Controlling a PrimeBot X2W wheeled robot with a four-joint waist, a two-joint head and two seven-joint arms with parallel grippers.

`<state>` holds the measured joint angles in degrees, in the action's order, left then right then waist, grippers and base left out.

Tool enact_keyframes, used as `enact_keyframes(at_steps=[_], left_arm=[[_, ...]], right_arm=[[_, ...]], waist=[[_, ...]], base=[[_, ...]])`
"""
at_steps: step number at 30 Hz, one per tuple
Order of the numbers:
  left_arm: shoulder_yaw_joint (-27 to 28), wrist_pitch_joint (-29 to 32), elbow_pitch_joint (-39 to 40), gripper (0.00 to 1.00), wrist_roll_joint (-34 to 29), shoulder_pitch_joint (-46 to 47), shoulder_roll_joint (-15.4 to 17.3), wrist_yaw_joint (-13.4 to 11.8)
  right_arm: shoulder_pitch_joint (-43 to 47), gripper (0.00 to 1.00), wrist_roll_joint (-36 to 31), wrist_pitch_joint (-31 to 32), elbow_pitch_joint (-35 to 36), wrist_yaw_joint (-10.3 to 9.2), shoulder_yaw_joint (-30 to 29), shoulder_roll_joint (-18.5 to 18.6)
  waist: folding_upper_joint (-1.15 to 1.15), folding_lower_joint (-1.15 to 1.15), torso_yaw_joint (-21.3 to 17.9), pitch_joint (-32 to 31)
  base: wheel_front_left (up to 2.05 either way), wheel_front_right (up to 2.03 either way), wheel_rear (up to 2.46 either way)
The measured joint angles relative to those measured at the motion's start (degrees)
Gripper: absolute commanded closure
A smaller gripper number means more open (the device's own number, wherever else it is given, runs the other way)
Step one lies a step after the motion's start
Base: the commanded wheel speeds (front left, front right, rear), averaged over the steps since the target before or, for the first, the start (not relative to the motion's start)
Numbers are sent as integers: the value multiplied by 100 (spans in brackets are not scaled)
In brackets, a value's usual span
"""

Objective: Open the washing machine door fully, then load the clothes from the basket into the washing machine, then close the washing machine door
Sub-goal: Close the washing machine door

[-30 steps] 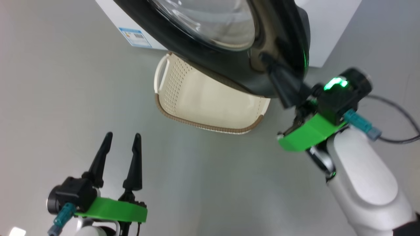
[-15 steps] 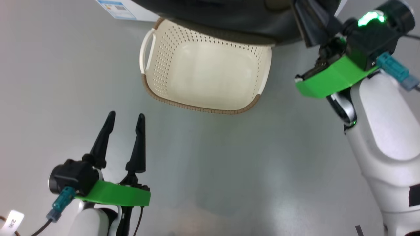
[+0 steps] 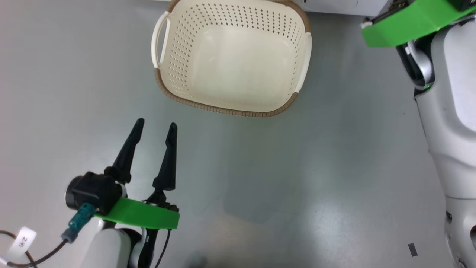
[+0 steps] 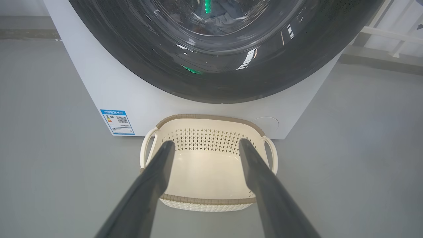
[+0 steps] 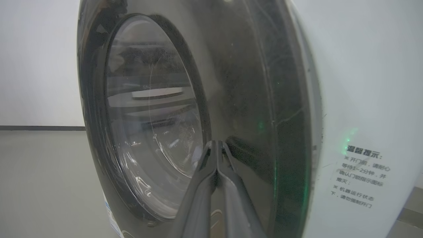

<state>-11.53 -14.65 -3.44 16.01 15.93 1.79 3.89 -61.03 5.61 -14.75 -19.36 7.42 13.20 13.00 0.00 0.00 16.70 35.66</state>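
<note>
Two-armed and facing the washer [image 4: 99,82] across a grey floor [image 3: 297,167]. Holding the left end effector [image 3: 156,123] low at the lower left of the head view, dark fingers [image 3: 128,152] spread well apart and gripping nothing, pointing toward the basket [image 3: 223,110] but standing clear of it. Sighting from the left wrist straight between those fingers into the basket, sitting on the floor just before the washer's white front and directly below the door [image 4: 211,82], showing a bare cream bottom inside its brown rim, one handle at each side. Passing a small blue label [image 4: 117,122] on that front, left of the basket in that view. Poising the right end effector [image 5: 216,142] at the door, fingers pressed together with nothing between them, tips right at the glossy black rim beside the bulging glass [image 5: 148,115]; touching or not, too close to call. Seeing the door lying flush against the washer in both wrist views, looking shut. Catching a faint green glint on that rim.
</note>
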Motion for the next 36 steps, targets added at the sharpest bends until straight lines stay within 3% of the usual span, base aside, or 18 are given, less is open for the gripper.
enact_keyframes(at_steps=[19, 29, 36], left_arm=[[-231, 0, -5, 0, 44, 193, -2, 25], [-190, 0, -32, 0, 46, 194, -3, 25], [-73, 0, -37, 0, 24, 194, -3, 25]], right_arm=[[-881, 100, -197, -49, -547, 54, -160, 140], [-839, 100, -62, -48, -520, 47, -51, 158], [-347, 100, 188, -47, -246, 42, 255, 342]], waist=[[0, 0, 74, 294], [0, 0, -25, 218], [0, 0, -99, 23]], base=[[0, 0, 0], [0, 0, 0], [0, 0, 0]])
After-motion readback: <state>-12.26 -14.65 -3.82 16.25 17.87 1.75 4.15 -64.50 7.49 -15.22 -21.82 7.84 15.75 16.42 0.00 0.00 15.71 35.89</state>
